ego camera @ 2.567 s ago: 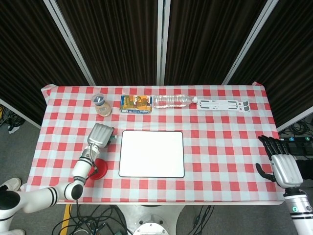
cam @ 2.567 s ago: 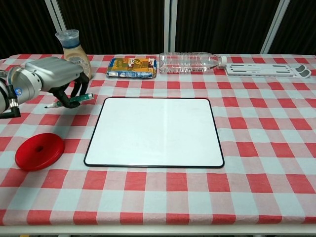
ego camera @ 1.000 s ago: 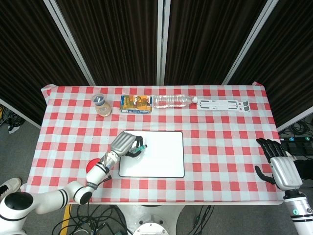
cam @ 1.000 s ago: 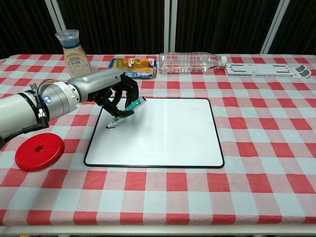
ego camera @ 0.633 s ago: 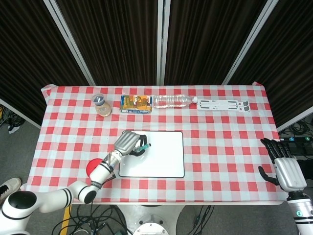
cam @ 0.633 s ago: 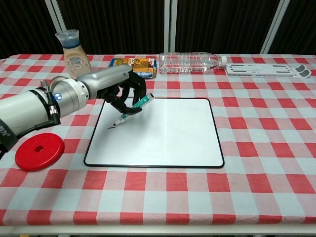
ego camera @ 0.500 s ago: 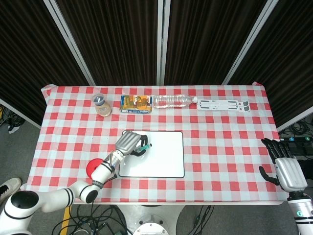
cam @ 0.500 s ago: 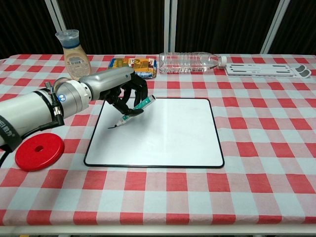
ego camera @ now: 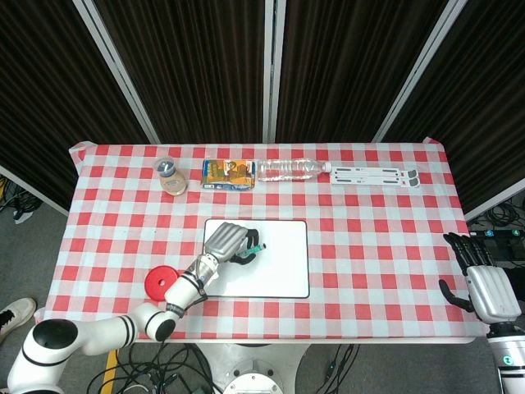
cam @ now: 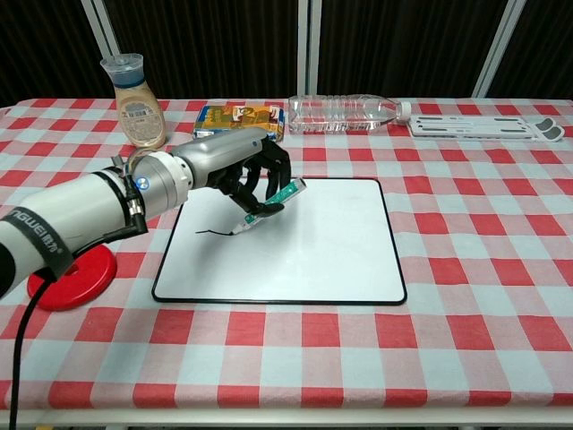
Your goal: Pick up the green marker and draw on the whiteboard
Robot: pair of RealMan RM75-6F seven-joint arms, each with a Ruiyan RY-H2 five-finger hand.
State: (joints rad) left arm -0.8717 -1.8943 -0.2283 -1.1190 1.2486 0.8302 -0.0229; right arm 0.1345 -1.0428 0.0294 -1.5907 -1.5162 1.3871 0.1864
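My left hand (cam: 240, 166) (ego camera: 226, 240) hovers over the left half of the whiteboard (cam: 304, 260) (ego camera: 283, 275) and holds the green marker (cam: 271, 204) (ego camera: 251, 249). The marker slants down to the left, and its tip touches the board. A short dark line (cam: 215, 232) runs across the board's left part up to the tip. My right hand (ego camera: 482, 281) hangs off the table's right edge with its fingers spread and nothing in it; only the head view shows it.
A red disc (cam: 76, 273) (ego camera: 161, 282) lies left of the board, partly behind my left forearm. Along the far edge stand a sauce bottle (cam: 135, 101), a snack packet (cam: 238, 122), a lying water bottle (cam: 345, 111) and a white folding stand (cam: 483, 125).
My left hand, already holding the marker left of the board, carried it onto the board, and has since slid right, drawing a dark line. The right hand shifted slightly.
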